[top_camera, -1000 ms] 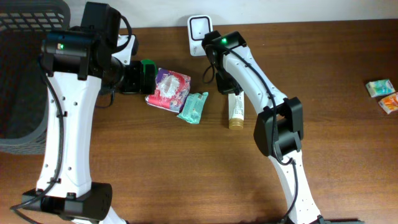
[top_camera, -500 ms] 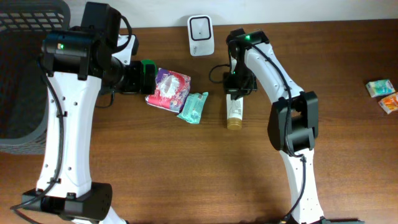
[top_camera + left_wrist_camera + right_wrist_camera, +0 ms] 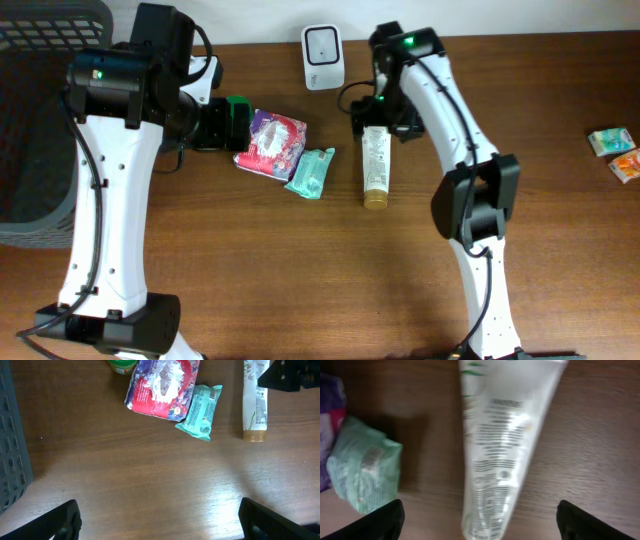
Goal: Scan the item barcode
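Bare wood is running across the near half of the counter [image 3: 300,290], giving both arms free room on that side. Along the far edge, where the counter is meeting a pale wall, the white barcode scanner [image 3: 323,43] is standing. A dark basket [image 3: 40,120] is closing off the left edge.

The right arm is rising from the near edge and folding back over itself. The right pincer [image 3: 480,520] is pointing down over the flat crimped end of the white tube [image 3: 375,165], its fingers [image 3: 385,522] spread wide to either side and gripping nothing. The tube is lying flat on the wood, its gold cap pointing toward the near edge, near the scanner but apart from it.

The left arm is standing tall on the left. The left pincer [image 3: 160,520] is hanging spread and empty over bare wood.

A red and purple packet [image 3: 272,143] and a teal packet [image 3: 312,172], touching each other, are lying just left of the tube, crowding that side. Two small packets [image 3: 612,142] are sitting close together by the right edge.
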